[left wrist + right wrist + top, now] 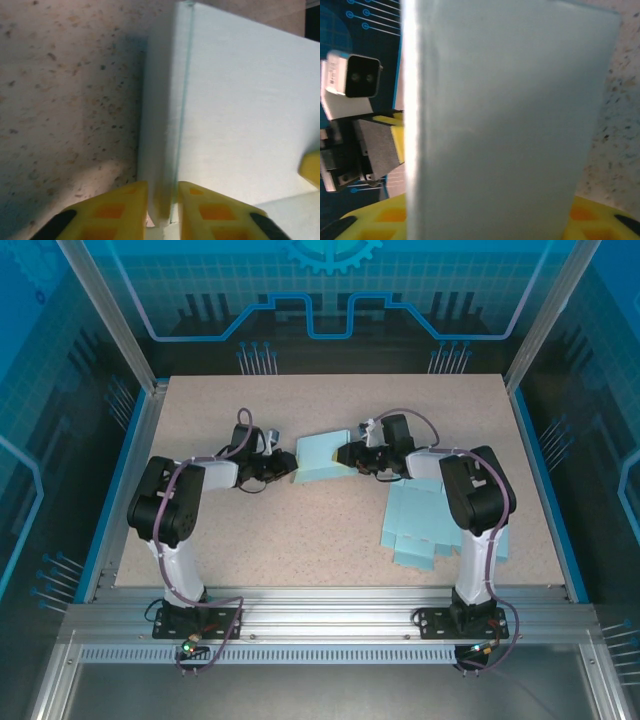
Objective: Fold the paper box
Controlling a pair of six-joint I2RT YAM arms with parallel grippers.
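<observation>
Box half folded, more to do
Blue box (pixel 318 458) mid table (pixel 200 420), walls part up, looks not done. L claw (pixel 162 195) has one wall between its fingers, R claw (pixel 352 455) at other end; can't tell if they squeeze.

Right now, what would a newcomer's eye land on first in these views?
The pale blue paper box sits partly folded at mid-table, with the left hand and right hand reaching it from either side. In the left wrist view, the yellow fingers straddle one thin wall of the box. A stack of flat blue blanks lies on the table beside the right arm.
</observation>
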